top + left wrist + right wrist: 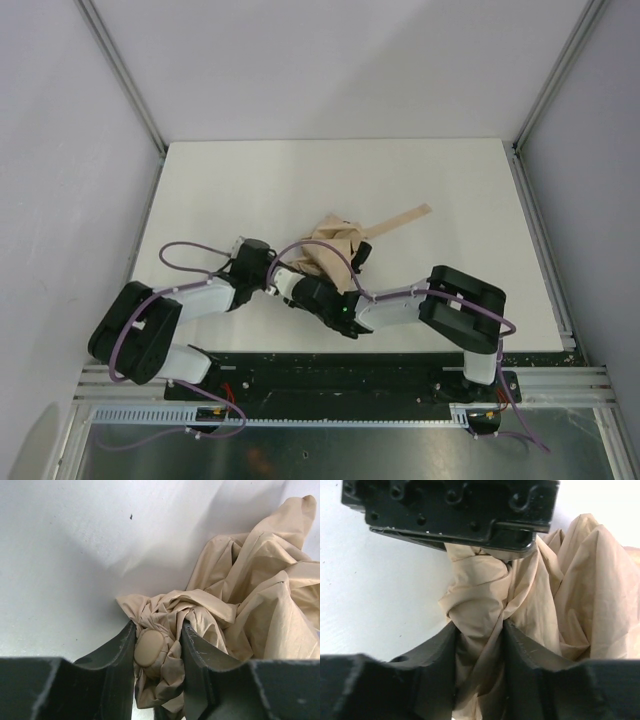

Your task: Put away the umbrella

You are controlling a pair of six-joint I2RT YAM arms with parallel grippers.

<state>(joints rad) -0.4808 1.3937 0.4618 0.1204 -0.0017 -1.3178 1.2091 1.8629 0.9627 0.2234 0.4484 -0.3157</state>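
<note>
On the table [250,180], left end effector [158,627] and right end effector [480,625] each pinch the bunched umbrella [250,595].

White links [205,298], black joints [135,335] (purple cables [180,250]), scuffed left claw [158,626]

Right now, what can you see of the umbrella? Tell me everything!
The umbrella is a crumpled bundle of shiny tan fabric lying on the white table just ahead of the arms. A flat tan strap sticks out toward the far right. One end is twisted into a tight wad of cloth with a small round tan knob. The left gripper pinches that end, and the right gripper squeezes bunched fabric close beside it.
</note>
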